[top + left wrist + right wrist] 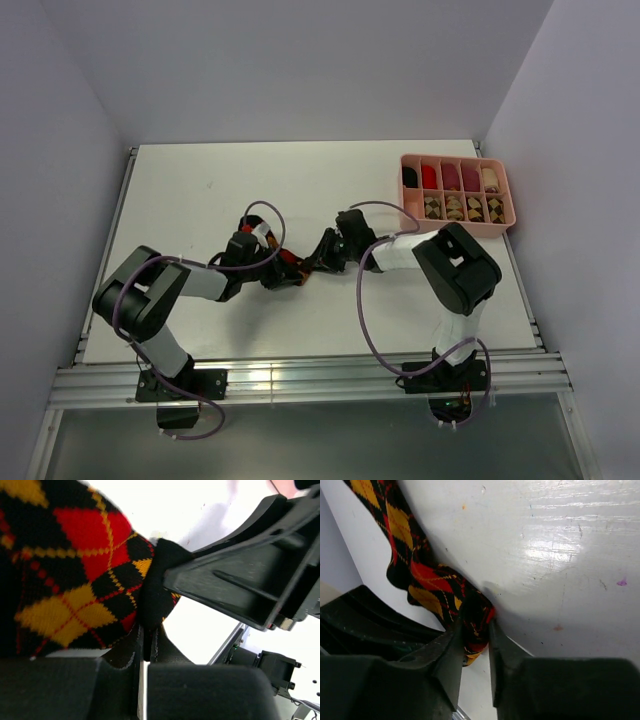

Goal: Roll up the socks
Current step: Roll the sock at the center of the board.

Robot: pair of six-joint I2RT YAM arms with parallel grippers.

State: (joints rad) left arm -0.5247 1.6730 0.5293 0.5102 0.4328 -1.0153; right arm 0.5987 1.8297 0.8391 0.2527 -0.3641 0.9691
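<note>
At left, the left gripper (146, 647) is shown fully closed, a fold of the black, red and orange argyle knitted sock (75, 580) being pinched between its fingertips. The sock runs back and to the left from the two grippers over the white painted table (200, 200), its far end free. Close beside the left gripper, the right gripper (476, 630) is seen with its jaws narrowly apart and the bunched tip of the fabric caught between them, the pads apparently pressed on it from both sides. For a neat roll, it is judged that the fabric should be kept flat and lightly taut ahead of the roll, the held end being turned over in tight, even wraps. A slack or twisted span would probably yield a loose bundle. At far right, a pink plastic divided tray (505, 195) is set near the table's back corner. Its rear row is filled with plain rolled socks (451, 178) in black, red, dark pink, pink and cream, and four front compartments are filled with rolled argyle socks (454, 208). The leftmost front compartment appears unfilled.
</note>
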